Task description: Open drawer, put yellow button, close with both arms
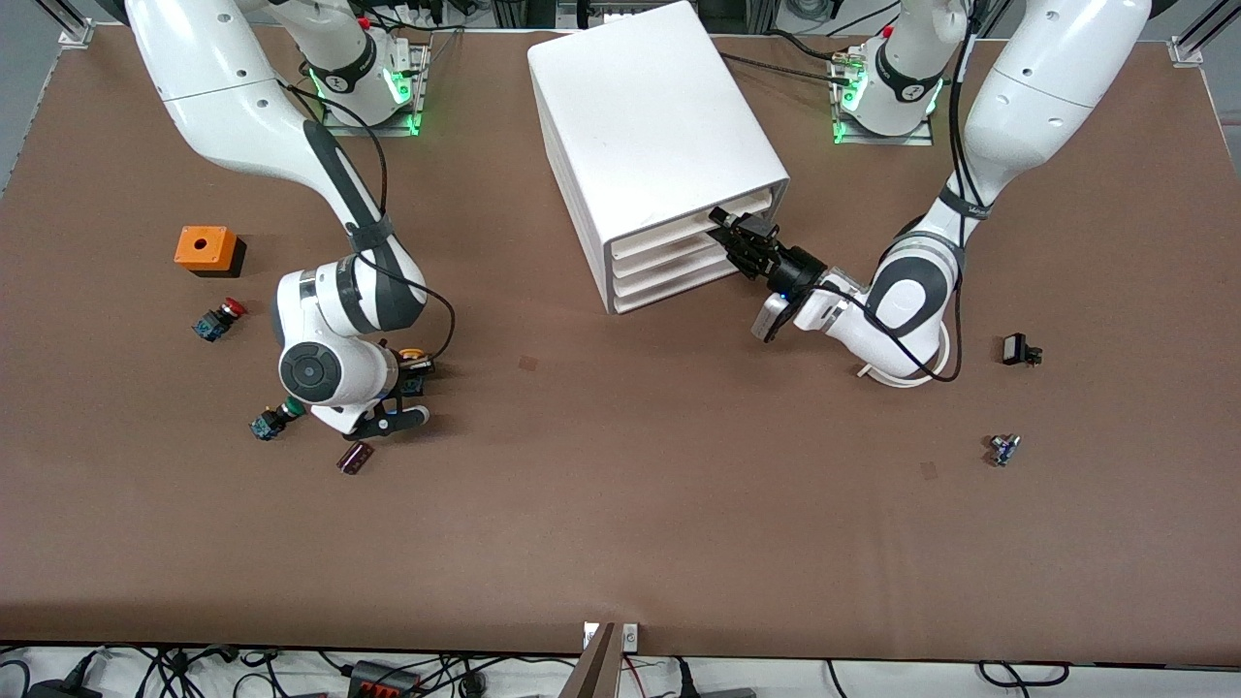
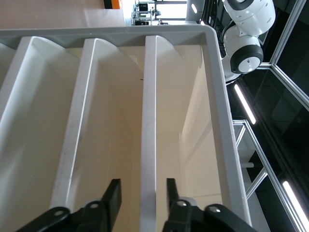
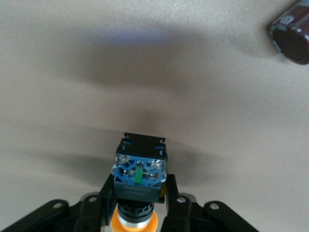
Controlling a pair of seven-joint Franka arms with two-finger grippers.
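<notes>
The white cabinet (image 1: 650, 126) stands in the middle of the table between the arms' bases. Its top drawer (image 1: 679, 231) is shut. My left gripper (image 1: 724, 225) is at that drawer's front, open. In the left wrist view the drawer's front lip (image 2: 148, 121) runs between the two fingers of my left gripper (image 2: 142, 187) with a gap on each side. My right gripper (image 1: 419, 390) is low over the table toward the right arm's end, closing on the yellow button (image 1: 412, 355). In the right wrist view, my right gripper's open fingers stand either side of the button, blue base outward.
An orange box (image 1: 206, 249), a red-capped button (image 1: 219, 319), a green-capped button (image 1: 271, 421) and a dark cylinder (image 1: 356, 458) lie around the right gripper. Two small dark parts (image 1: 1018, 349) (image 1: 1004, 449) lie toward the left arm's end.
</notes>
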